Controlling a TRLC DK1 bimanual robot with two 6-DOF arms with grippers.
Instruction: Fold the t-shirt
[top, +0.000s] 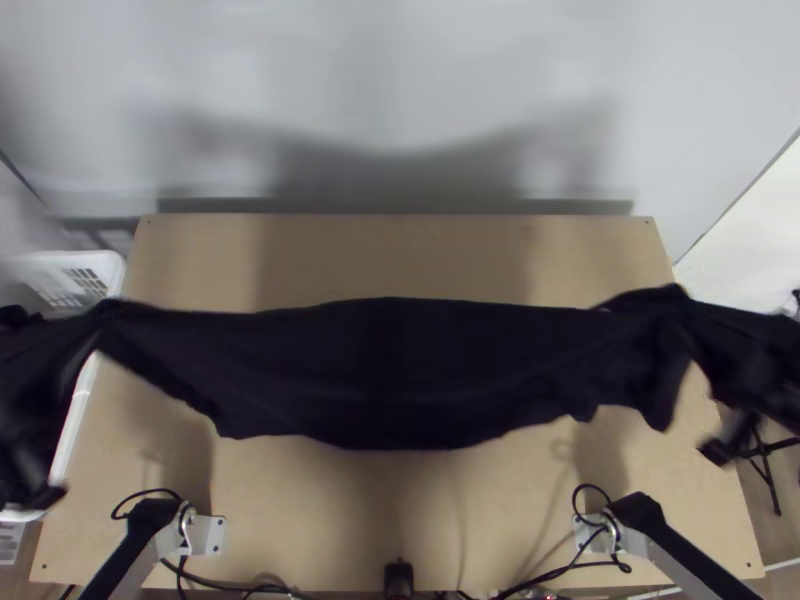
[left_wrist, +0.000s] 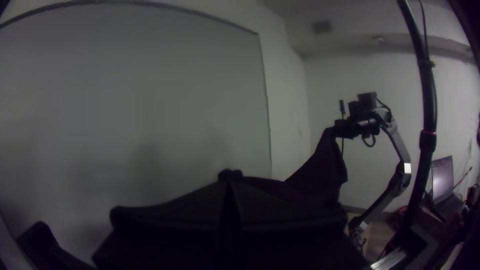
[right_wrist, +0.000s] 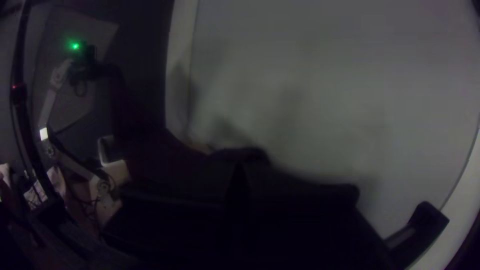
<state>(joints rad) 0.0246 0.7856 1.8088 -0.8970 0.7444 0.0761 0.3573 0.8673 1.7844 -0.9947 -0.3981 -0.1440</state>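
A black t-shirt (top: 390, 370) is stretched above the bench (top: 330, 520), pinched by left hand (left_wrist: 230, 181) and right hand (right_wrist: 240, 162), likely for smoothing.

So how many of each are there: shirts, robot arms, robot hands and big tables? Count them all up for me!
Black cloth t-shirt: 1
Jointed grey-and-black robot arms, the left arm and the right arm: 2
Robot hands with wide black fingers, the left hand and the right hand: 2
Light wooden table: 1
Total: 6
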